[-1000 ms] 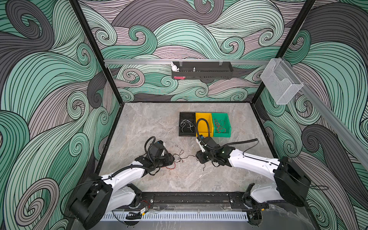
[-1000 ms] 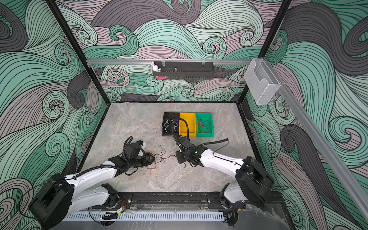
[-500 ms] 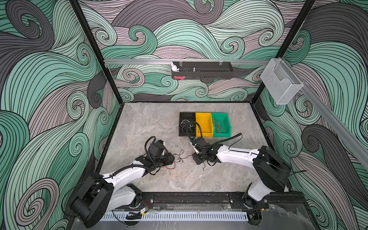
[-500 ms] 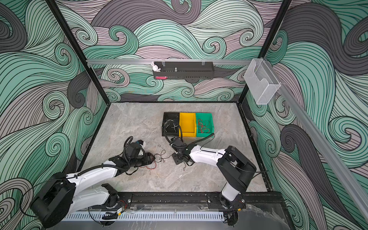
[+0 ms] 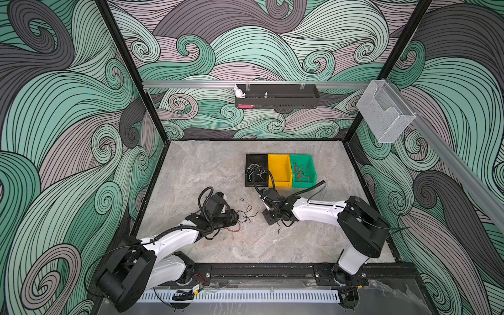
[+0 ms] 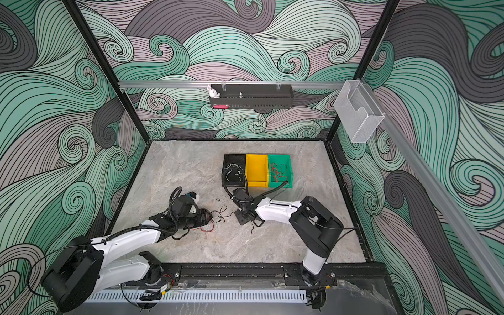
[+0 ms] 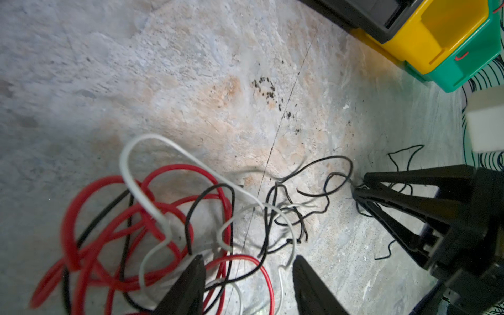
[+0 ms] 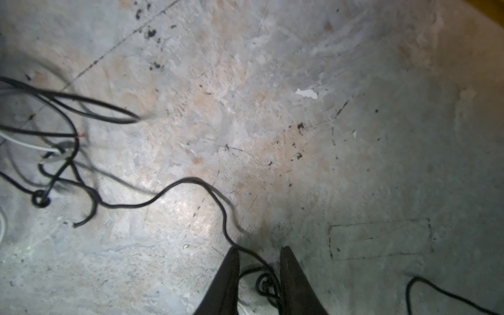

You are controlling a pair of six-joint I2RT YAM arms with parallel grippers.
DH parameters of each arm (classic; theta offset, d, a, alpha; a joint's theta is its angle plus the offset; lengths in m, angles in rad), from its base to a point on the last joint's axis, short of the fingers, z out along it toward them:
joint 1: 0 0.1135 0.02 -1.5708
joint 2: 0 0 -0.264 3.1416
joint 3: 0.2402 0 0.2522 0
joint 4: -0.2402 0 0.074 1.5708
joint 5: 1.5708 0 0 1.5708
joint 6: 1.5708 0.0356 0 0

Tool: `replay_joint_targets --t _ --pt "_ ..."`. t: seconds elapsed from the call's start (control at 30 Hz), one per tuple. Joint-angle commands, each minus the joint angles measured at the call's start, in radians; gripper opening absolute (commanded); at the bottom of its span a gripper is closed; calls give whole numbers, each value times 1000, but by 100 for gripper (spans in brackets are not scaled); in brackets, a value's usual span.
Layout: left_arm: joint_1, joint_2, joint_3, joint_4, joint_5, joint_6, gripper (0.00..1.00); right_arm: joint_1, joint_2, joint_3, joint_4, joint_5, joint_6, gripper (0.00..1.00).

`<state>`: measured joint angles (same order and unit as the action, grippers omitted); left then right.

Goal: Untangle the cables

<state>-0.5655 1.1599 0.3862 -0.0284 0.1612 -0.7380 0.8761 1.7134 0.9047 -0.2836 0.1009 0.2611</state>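
Both top views: we saw the thin red, black and white cables (image 5: pixel 245 216) (image 6: pixel 218 216) in a loose tangle on the grey marbled counter (image 5: pixel 204 174), near its front middle. The left pincer (image 5: pixel 237 218) (image 6: pixel 210 218) sat low at the tangle's left edge, over the red loops. The right pincer (image 5: pixel 266 216) (image 6: pixel 238 215) sat low just right of the tangle, with a black strand leading to it. Behind them three bins stood touching in a row. The black plastic bin (image 5: pixel 256 155) had white cables in it. Next came the yellow plastic bin (image 5: pixel 279 169), then the green plastic bin (image 5: pixel 302 156) with red cables in it.

Left wrist view: we noted the left pincer (image 7: pixel 246 259) released, jaws spread wide. Red, white and black strands of the cables (image 7: pixel 188 218) lay on the counter between and ahead of the jaws, none of them clamped. The right pincer (image 7: pixel 359 186) faced it from across the tangle, tips down at the black strands. The three bins showed beyond.

Right wrist view: we noted the right pincer (image 8: pixel 259 249) released too, jaws only narrowly apart. One black cable (image 8: pixel 191 178) ran from the tangle across the counter (image 8: pixel 300 136) into the gap, where it curled in a small coil, unpinched.
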Motion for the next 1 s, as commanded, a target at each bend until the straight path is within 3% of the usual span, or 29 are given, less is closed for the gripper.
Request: replay_joint_targets --t 0.0,0.1,0.27,0.53,0.97 --pt "-2 -21 -4 7 -9 -12 55 2 24 -6 -28 18 -2 19" --pt "-2 -27 3 -1 -9 -11 55 3 11 -14 -21 23 6 8" --pt "-2 -58 18 -33 -8 -8 56 3 -34 -36 1 24 18 1" --pt "-2 -106 31 -70 -26 4 57 4 -126 -53 -10 22 41 0" --pt "-2 -39 54 -34 14 11 57 3 -349 -77 -46 3 43 0"
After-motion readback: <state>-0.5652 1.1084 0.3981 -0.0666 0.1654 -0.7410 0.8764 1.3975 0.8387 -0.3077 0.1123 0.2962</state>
